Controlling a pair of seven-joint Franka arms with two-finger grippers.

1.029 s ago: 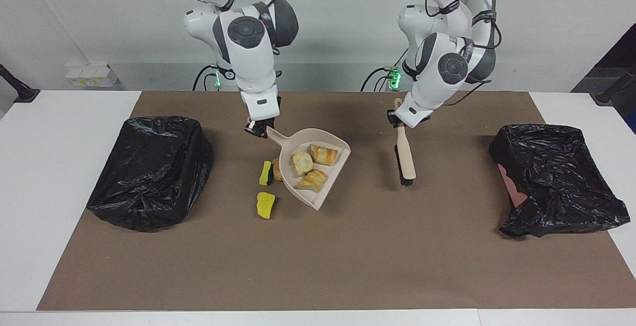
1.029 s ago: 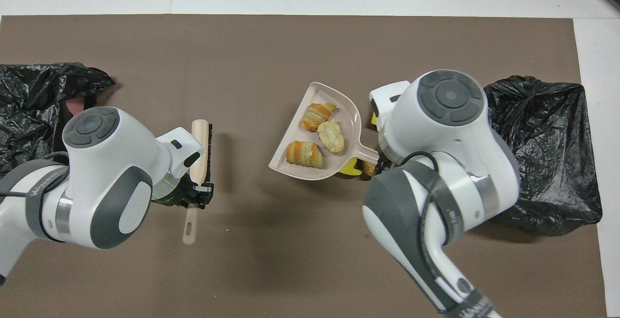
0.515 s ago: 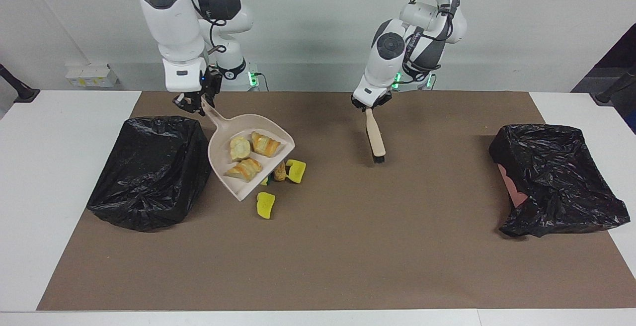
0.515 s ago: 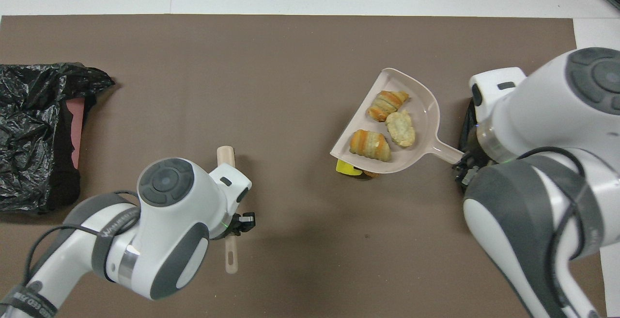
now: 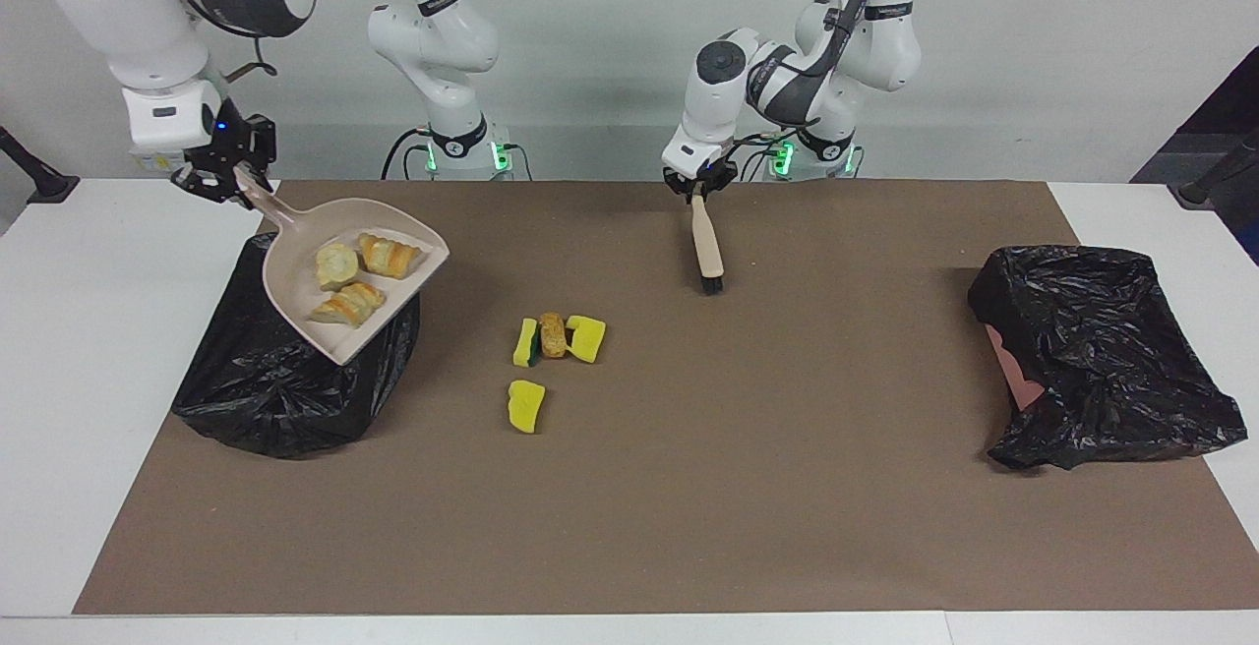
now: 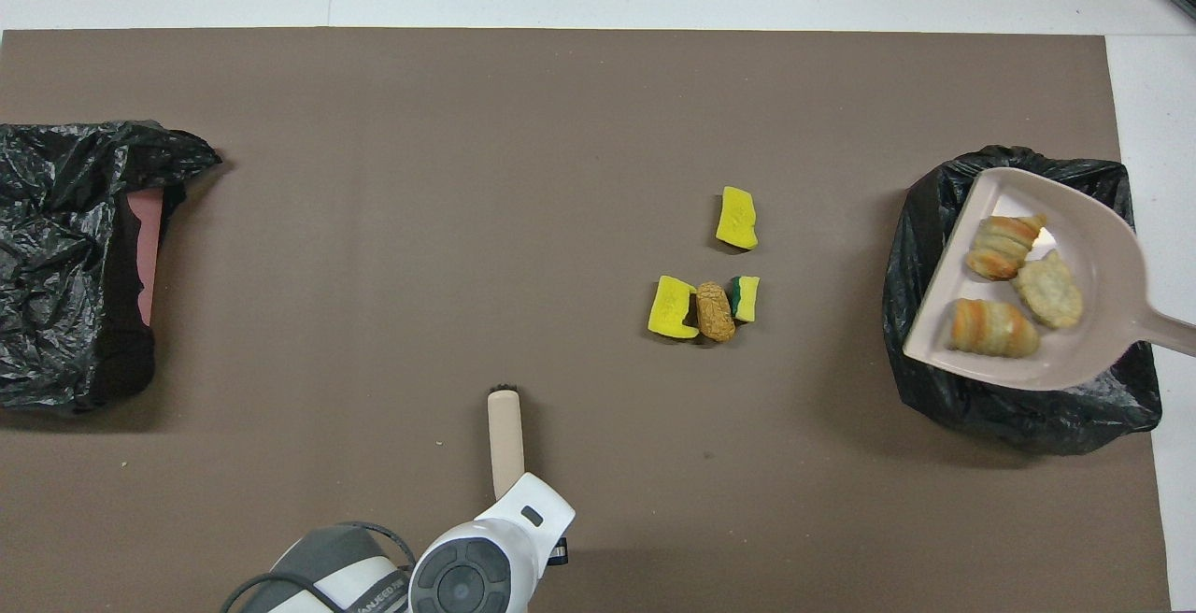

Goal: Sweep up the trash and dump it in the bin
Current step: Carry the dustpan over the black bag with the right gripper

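Note:
My right gripper (image 5: 234, 181) is shut on the handle of the beige dustpan (image 5: 295, 303), held tilted above the black-bagged bin (image 5: 285, 399) at the right arm's end. Three bread chunks (image 5: 359, 266) lie in the dustpan (image 6: 1089, 220), which covers much of the bin (image 6: 1018, 407) from above. On the mat lie three yellow sponge pieces (image 5: 525, 405) (image 6: 736, 218) and a brown lump (image 5: 553, 334) (image 6: 716, 311), two sponges flanking the lump. My left gripper (image 5: 696, 189) is shut on the brush (image 5: 706, 247) (image 6: 505, 431), bristles on the mat close to the robots.
A second bin lined with a black bag (image 5: 1102, 350) (image 6: 65, 258) stands at the left arm's end, a pink wall showing under the bag. The brown mat (image 5: 748, 488) covers most of the white table.
The right arm carried the dustpan with the bread from the mat's middle to above the bin, uncovering sponges and lump. The left arm drew the brush back toward the robots.

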